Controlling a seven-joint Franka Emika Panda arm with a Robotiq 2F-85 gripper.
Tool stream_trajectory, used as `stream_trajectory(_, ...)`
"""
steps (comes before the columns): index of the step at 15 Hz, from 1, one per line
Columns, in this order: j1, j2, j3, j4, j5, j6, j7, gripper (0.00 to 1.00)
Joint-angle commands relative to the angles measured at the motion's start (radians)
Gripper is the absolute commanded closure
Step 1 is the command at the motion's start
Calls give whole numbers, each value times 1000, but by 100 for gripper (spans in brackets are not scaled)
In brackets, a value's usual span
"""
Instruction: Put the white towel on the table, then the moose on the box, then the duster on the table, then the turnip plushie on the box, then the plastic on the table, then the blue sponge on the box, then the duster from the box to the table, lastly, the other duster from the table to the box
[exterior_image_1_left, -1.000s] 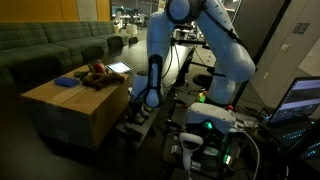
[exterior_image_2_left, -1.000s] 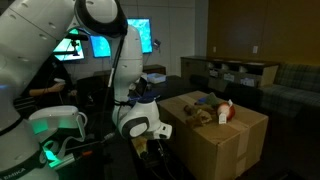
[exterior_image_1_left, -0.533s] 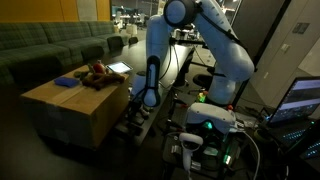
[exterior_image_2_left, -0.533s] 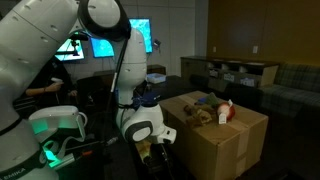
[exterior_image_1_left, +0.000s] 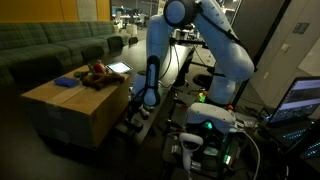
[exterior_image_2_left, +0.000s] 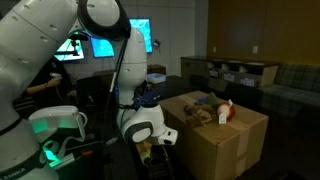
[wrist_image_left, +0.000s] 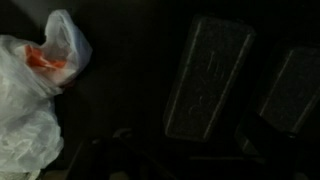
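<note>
Now gripper (wrist_image_left: 248, 95) spread apart, empty; plastic (wrist_image_left: 30, 95) (orange patch inside) seemingly elongated top-to-bottom at wrist-view left edge.

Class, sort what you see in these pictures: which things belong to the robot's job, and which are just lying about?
Job: cardboard box, blue sponge, moose, plastic bag.

Lying about: green sofa, lit monitors, laptop.
</note>
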Motion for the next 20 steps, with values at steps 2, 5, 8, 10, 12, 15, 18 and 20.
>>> stream_trajectory(2,-12,-40,61,-54,23,42,-17,0)
stream_trajectory(5,-3,-57,92,-77,20,51,-18,0)
stream_trajectory(8,13,-62,113,-82,21,55,-19,0)
stream_trajectory(10,14,-50,133,-68,20,45,-17,0)
stream_trajectory(12,16,-32,149,-48,19,37,-15,0)
stream_trajectory(15,38,6,149,-7,26,27,-14,0)
stream_trajectory(18,42,31,150,17,24,19,-15,0)
stream_trajectory(20,37,54,155,36,22,15,-15,0)
